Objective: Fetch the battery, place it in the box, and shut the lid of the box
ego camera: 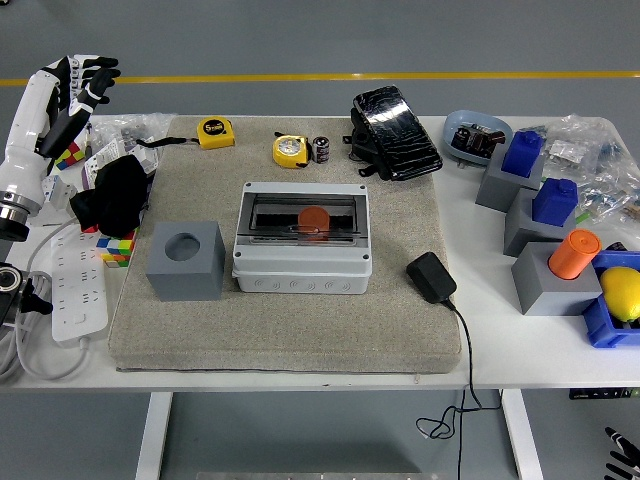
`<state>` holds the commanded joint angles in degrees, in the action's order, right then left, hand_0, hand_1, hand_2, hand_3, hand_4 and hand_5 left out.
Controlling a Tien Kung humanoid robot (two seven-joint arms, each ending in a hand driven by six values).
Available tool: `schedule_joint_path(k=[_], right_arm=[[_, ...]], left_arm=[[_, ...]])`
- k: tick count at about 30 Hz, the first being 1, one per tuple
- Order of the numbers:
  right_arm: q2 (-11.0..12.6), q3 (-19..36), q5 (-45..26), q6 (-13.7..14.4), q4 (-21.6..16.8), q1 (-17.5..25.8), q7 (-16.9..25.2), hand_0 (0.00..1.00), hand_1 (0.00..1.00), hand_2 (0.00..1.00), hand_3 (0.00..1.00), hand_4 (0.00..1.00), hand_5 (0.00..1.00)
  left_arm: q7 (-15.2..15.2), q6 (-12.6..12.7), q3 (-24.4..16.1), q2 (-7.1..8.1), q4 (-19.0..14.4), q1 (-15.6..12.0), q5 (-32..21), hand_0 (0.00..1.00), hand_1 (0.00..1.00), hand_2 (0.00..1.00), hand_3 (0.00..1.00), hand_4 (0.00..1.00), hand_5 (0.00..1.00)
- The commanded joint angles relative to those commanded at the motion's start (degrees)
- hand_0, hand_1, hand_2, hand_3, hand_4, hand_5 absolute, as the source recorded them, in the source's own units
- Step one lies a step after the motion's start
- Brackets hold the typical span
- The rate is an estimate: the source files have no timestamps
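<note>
The grey box (302, 263) sits in the middle of the beige mat (290, 330). Its clear lid (300, 216) lies down over an orange cylindrical battery (314, 219) inside. A small dark battery (321, 149) stands at the back of the mat beside a yellow tape measure (290, 150). My left hand (85, 75) hangs raised over the table's far left corner, far from the box, fingers spread and holding nothing. Only a sliver of my right hand (622, 443) shows in the bottom right corner, below the table.
A grey block (186, 260) with an empty round hole stands left of the box. A black adapter (431, 277) with its cable lies to the right. Grey blocks at the right carry blue pieces and an orange cylinder (573, 253). A power strip (75, 290) lies at the left edge.
</note>
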<state>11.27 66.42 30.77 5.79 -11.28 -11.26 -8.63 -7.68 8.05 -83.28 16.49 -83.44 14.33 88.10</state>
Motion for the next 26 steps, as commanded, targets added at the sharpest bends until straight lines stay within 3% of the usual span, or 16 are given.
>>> schedule_joint_path(k=[26], right_arm=[[0.1, 0.2, 0.0, -0.1, 0.0, 0.1, 0.1, 0.66, 0.667, 0.659, 0.551, 0.956, 0.461]], left_arm=[[0.4, -0.5, 0.3, -0.54, 0.5, 0.0, 0.0, 0.541, 0.693, 0.699, 0.695, 0.998, 0.998]])
